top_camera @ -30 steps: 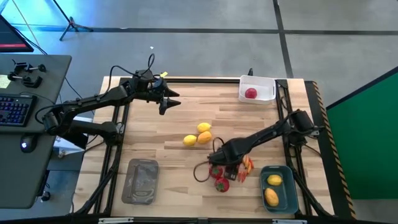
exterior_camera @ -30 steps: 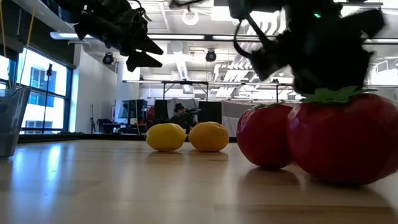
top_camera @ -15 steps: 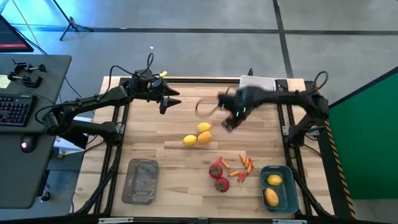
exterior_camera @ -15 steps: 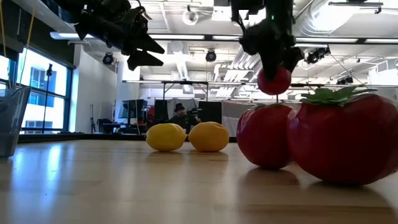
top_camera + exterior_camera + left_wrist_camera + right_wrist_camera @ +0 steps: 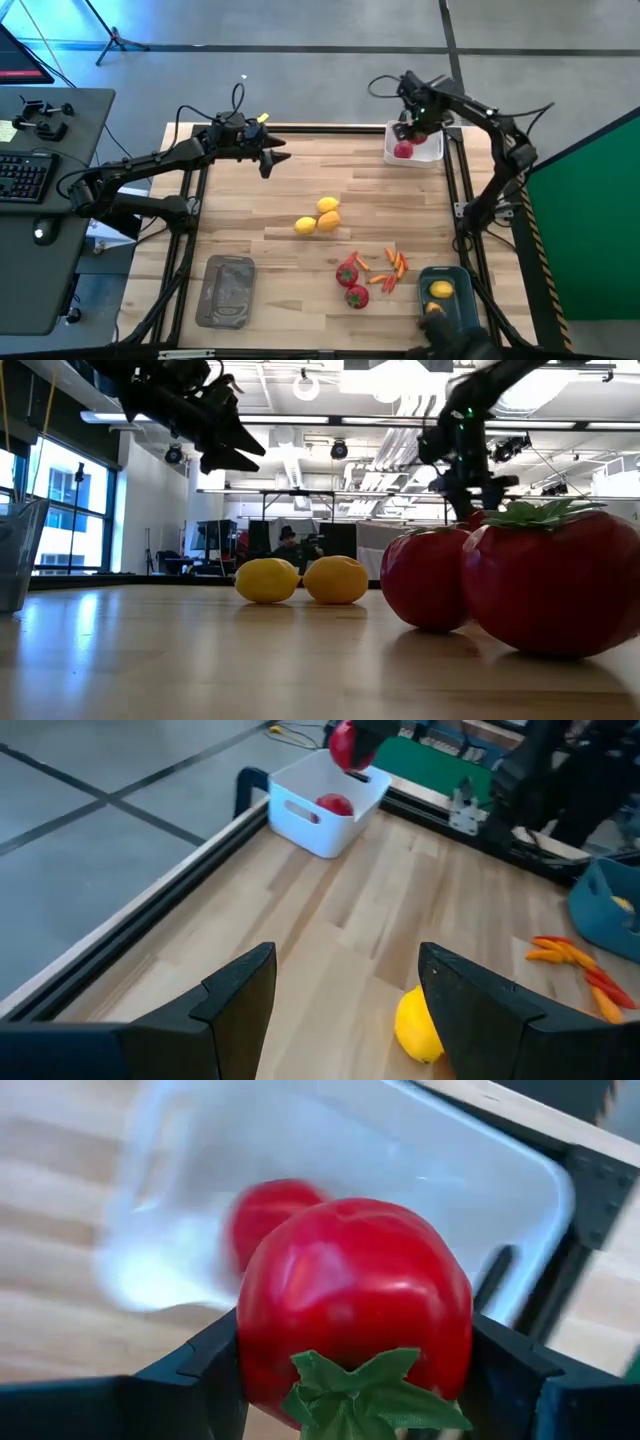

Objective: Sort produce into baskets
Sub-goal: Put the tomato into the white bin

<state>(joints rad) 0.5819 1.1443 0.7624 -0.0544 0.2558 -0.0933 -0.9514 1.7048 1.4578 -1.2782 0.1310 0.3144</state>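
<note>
Red fruit (image 5: 352,1305) between right gripper's (image 5: 415,127) fingers (image 5: 190,1380), above white basket (image 5: 432,148)

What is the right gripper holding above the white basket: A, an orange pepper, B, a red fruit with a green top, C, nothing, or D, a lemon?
B: the right gripper is clamped on a red fruit with a green top, over the white basket.

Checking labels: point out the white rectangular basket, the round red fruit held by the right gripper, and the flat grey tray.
white rectangular basket (image 5: 300,815): left wrist view, near side wall.
round red fruit (image 5: 355,1295): right wrist view, middle of its glossy body.
flat grey tray (image 5: 226,290): high view, centre of its bare surface.
</note>
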